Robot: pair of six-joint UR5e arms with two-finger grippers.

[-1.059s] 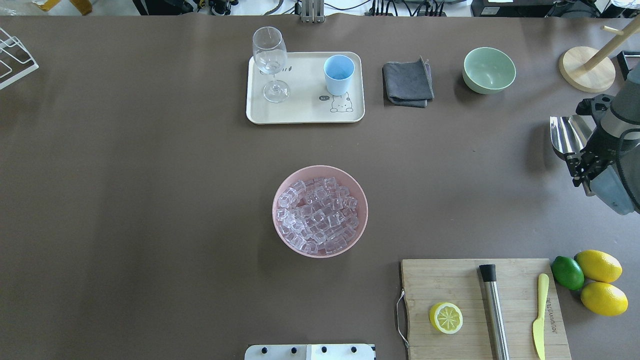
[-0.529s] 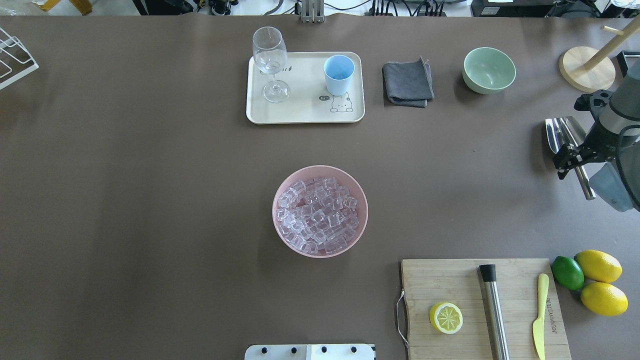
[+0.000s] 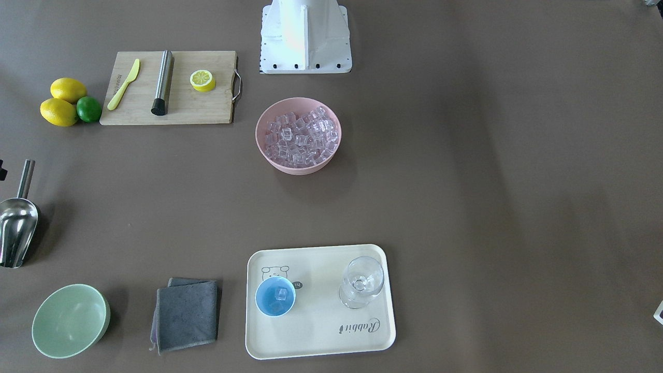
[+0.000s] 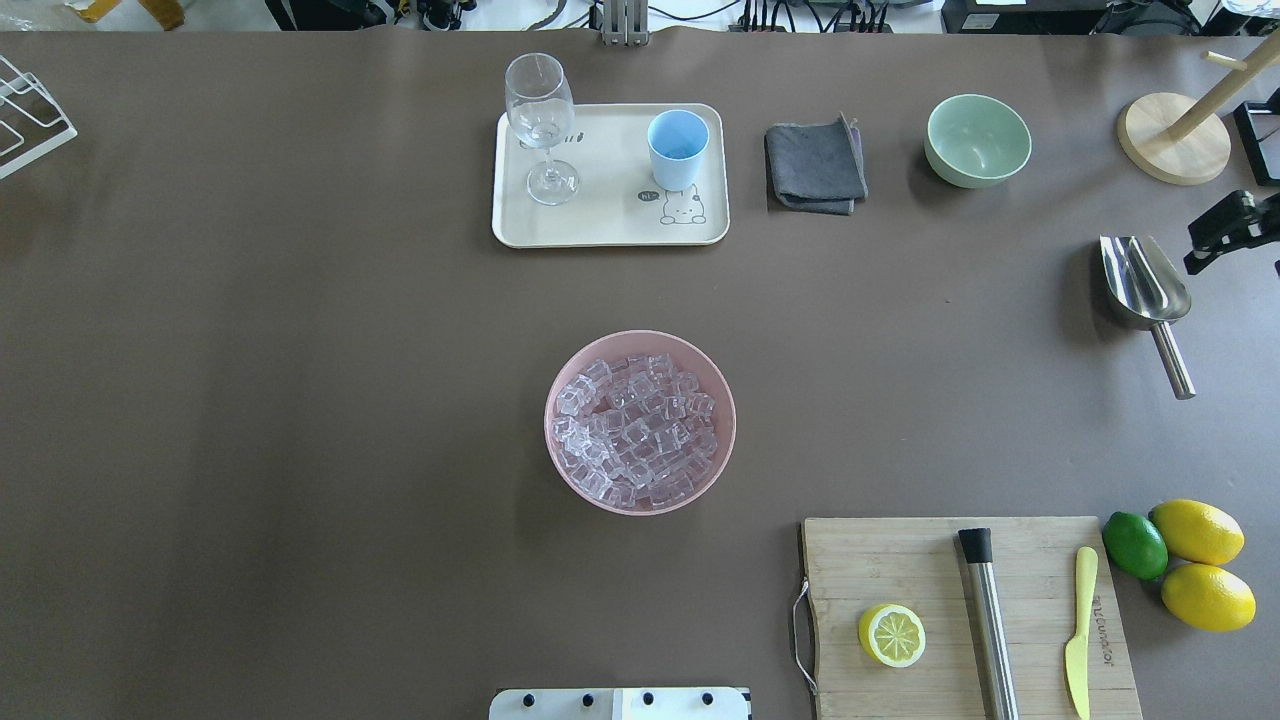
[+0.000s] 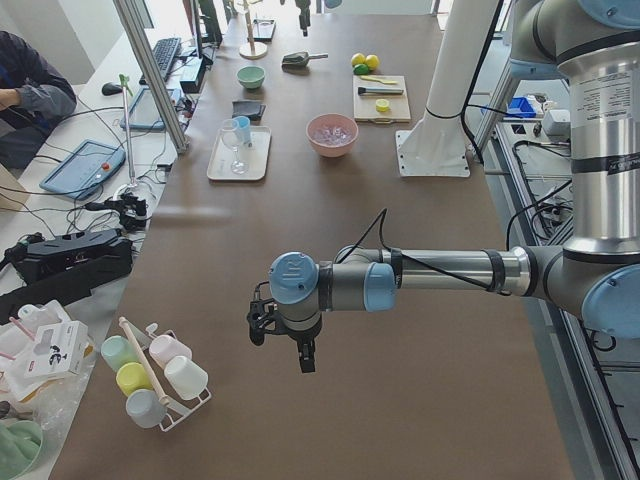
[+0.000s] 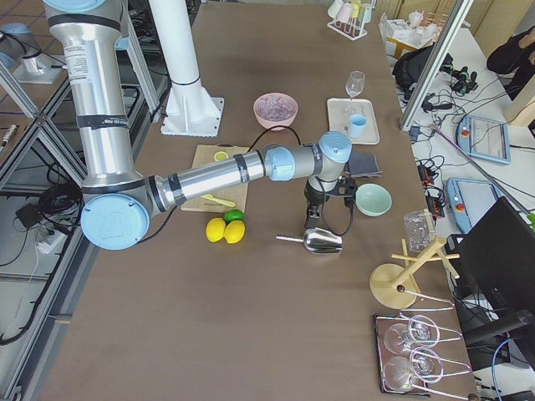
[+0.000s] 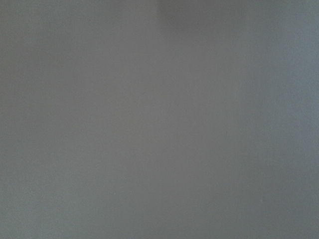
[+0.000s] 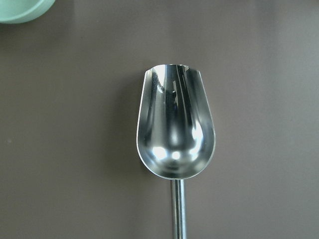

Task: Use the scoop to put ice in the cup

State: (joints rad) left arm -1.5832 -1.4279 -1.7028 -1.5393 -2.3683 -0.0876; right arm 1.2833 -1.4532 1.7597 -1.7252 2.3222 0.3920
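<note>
The steel scoop (image 4: 1145, 285) lies alone on the table at the far right, trough toward the far side; it also shows in the front-facing view (image 3: 15, 228) and fills the right wrist view (image 8: 175, 124). My right gripper (image 4: 1232, 252) hangs above and to the right of it, open and empty, half out of the overhead view. The light-blue cup (image 4: 678, 148) stands on the cream tray (image 4: 600, 225) with a couple of ice cubes inside (image 3: 280, 295). More ice (image 4: 638, 430) fills the pink bowl (image 4: 640, 336). My left gripper (image 5: 300, 355) hovers over bare table far left; it is open.
A wine glass (image 4: 540, 120) shares the tray. A grey cloth (image 4: 815, 165) and green bowl (image 4: 978, 140) lie beyond the scoop. A cutting board (image 4: 960, 620) holds a lemon half, steel cylinder and knife; lemons and a lime (image 4: 1134, 544) lie beside it. A wooden stand (image 4: 1172, 150) is at the far right.
My right arm has pulled back from the scoop toward the right edge and far side. The scoop is let go and lies uncovered on the table.
</note>
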